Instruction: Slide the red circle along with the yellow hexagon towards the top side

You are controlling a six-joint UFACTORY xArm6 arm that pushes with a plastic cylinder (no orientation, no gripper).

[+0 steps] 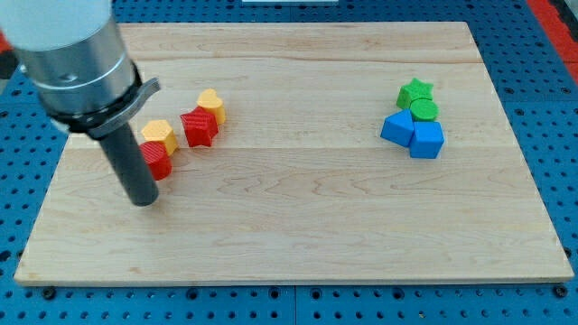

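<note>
The red circle (158, 160) is found near the board's left edge, partly hidden behind the rod, with the yellow hexagon (159, 134) touching it just above. My tip (144, 202) is set on the wood just below and left of the red circle; nothing is gripped by it, being a plain rod. A red star (199, 126) and a yellow block (211, 105) are seen up-right of the pair. Well apart, at the right, a green star (415, 91), green circle (424, 111) and two blue blocks (414, 134) are clustered on the board (298, 226).
</note>
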